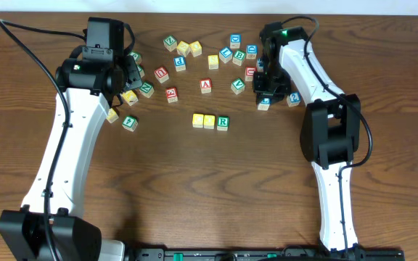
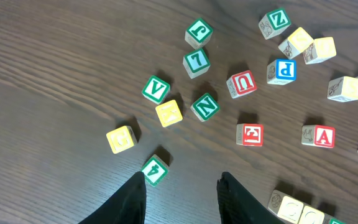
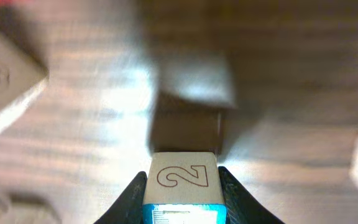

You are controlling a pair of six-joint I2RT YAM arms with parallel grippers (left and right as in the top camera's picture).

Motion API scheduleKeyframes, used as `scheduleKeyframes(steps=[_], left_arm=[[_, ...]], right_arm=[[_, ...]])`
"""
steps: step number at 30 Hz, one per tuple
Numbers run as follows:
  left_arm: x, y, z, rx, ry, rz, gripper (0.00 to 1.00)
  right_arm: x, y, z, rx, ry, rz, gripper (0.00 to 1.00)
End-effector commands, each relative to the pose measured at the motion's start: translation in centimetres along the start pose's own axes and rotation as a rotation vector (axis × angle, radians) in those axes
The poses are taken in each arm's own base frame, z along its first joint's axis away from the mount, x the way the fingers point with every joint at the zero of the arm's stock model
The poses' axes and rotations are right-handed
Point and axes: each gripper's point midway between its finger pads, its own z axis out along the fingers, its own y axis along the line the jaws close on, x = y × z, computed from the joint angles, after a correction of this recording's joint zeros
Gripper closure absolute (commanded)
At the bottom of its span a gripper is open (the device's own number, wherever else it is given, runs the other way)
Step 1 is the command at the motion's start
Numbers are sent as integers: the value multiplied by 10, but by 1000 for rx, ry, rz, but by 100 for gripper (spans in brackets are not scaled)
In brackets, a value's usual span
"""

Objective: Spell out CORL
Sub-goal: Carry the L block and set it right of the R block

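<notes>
Your left fingers stood partly open, holding nothing. The green L block lay on the surface at top centre of the left wrist view, well clear of both tips, and a green 4 block lay just beside the lower-left tip. Your right fingers clamped one blue 2 block. Overhead, one three-block row sat mid-frame: two yellow blocks and one green R block.

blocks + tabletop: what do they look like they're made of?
N block: probably wood, with a pale face and a green painted border and letter. 2 block: same look, a pale matte face with an outlined numeral and a blue side. Table: dark brown wood grain with a slight sheen from glare. Whether it is solid wood or laminate can't be told.
</notes>
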Motion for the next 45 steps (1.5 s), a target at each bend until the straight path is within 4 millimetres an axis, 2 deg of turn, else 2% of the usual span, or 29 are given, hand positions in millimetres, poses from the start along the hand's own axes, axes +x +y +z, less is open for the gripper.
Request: scheduleKeyframes(steps=[1,11,22,31,39,45], left_arm=[[-2,3,1,-15,-3,7,63],[-1,3,1,-16,-2,6,63],[-2,3,1,-15,-3,7,62],[-1,3,1,-15,-2,7,63],[-1,3,1,-15,-2,7,63],[-2,3,1,-15,-3,7,63]], right_arm=[[15,20,1,-76,57,-81,71],[31,51,7,-53,73,-162,68],[42,71,13,11,66,-209,67],[48,77,15,65,56,-200,65],[58,72,14,84,100,-172,63],[56,72,14,80,92,-171,61]])
